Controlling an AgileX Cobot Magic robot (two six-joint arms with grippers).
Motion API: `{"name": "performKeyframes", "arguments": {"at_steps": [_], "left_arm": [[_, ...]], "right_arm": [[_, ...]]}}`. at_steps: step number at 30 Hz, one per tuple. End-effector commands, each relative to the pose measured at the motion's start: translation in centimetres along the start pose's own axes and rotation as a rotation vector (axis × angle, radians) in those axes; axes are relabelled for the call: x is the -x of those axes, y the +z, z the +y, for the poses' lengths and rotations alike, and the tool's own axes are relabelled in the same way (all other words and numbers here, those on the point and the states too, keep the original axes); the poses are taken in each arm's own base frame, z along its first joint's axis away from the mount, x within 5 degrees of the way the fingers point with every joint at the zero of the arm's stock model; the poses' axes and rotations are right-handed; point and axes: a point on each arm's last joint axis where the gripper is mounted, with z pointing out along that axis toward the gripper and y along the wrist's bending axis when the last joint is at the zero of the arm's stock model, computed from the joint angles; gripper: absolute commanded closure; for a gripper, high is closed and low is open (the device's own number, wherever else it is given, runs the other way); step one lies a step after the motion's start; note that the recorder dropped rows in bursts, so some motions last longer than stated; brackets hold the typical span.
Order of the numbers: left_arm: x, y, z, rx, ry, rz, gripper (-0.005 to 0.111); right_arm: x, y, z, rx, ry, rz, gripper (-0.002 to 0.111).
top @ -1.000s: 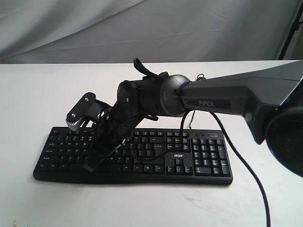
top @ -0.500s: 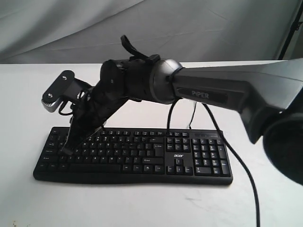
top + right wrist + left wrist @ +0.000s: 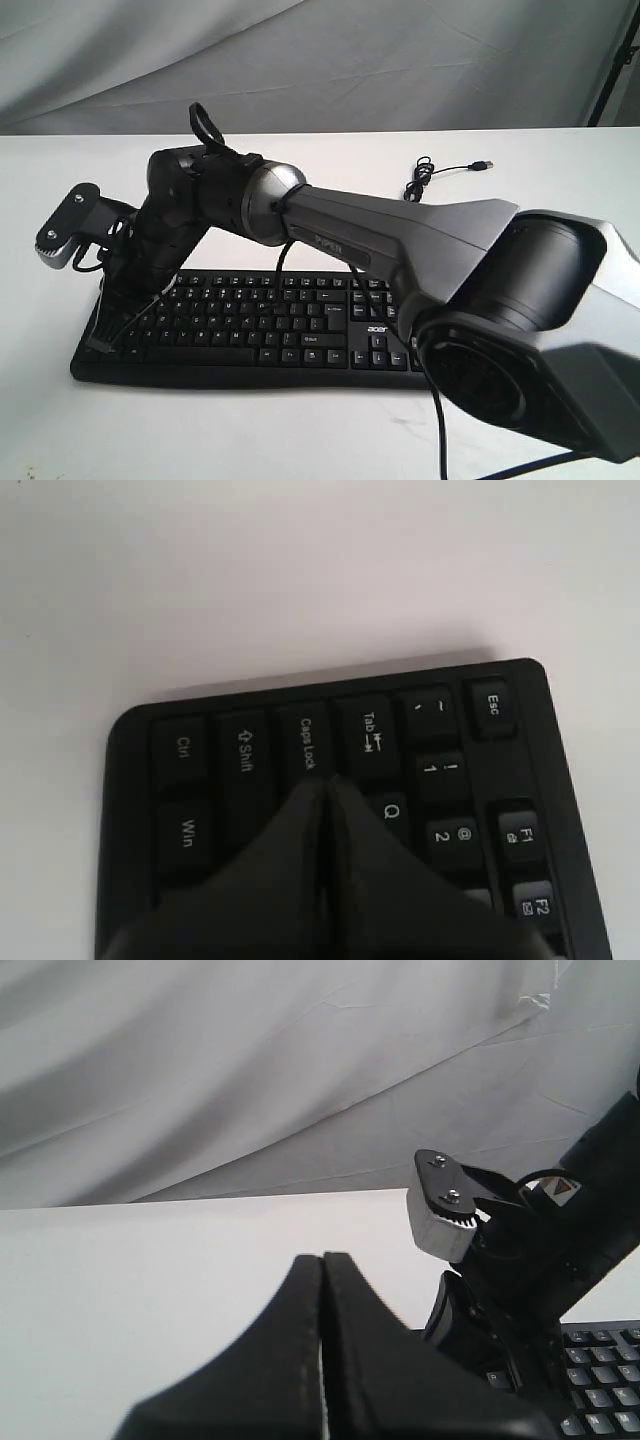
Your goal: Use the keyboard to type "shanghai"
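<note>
Reaching right across to the far left end of the keyboard (image 3: 300,322) with the right gripper (image 3: 100,340), fingers pressed together into one blunt tip, angled down at the keys. Looks like one of the "a" strokes of the word, judging by the spot. As for the keyboard: lying flat on the white table (image 3: 300,440), long side toward the exterior camera, number pad at the opposite end from the action.

To do this well: come straight down rather than along the slant of the arm, so as not to slide onto Caps Lock (image 3: 308,742) or clip Q (image 3: 390,812). Press briefly, then lift clear to avoid a doubled letter. Cannot tell from any view whether touching the key or just above it.

Now the views. From the right wrist: legends readable, tip placed just beside Caps Lock, hiding the key beneath. From the exterior view: none of that, only a dark wedge over the left edge, but the board except most of the number pad, the long diagonal reach, and the loose USB cable (image 3: 418,172) on the table behind. From the left wrist: the left gripper (image 3: 322,1260), closed finger against finger on nothing, facing the other arm's camera mount (image 3: 440,1222), with only a corner of keys in sight.
</note>
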Motion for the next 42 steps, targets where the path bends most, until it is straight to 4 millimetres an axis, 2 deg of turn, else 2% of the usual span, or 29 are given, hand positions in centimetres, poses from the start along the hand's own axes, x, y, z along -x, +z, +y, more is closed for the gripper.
{"name": "performKeyframes", "arguments": {"at_steps": [1,6,24,28,32,35,38,42], "left_arm": [[0.0,0.0,0.0,-0.007,-0.004,-0.006,0.107],[0.0,0.0,0.0,-0.007,-0.004,-0.006,0.107],[0.0,0.0,0.0,-0.007,-0.004,-0.006,0.107],[0.0,0.0,0.0,-0.007,-0.004,-0.006,0.107],[0.0,0.0,0.0,-0.007,-0.004,-0.006,0.107],[0.0,0.0,0.0,-0.007,-0.004,-0.006,0.107],[0.0,0.0,0.0,-0.007,-0.004,-0.006,0.107],[0.0,0.0,0.0,-0.007,-0.004,-0.006,0.107]], "right_arm": [[0.4,-0.4,0.0,0.000,-0.008,-0.011,0.108],[-0.4,1.1,0.0,0.012,0.004,0.007,0.108],[-0.6,1.3,0.1,0.019,0.012,0.010,0.108],[-1.2,2.2,0.2,0.039,0.029,0.026,0.108],[-0.5,1.0,0.2,0.024,0.020,0.019,0.108],[0.5,-1.2,-0.2,-0.033,0.004,0.014,0.108],[1.0,-2.5,-0.3,-0.056,-0.013,0.025,0.108],[0.1,-3.6,-1.0,-0.046,0.008,0.076,0.108]]}}
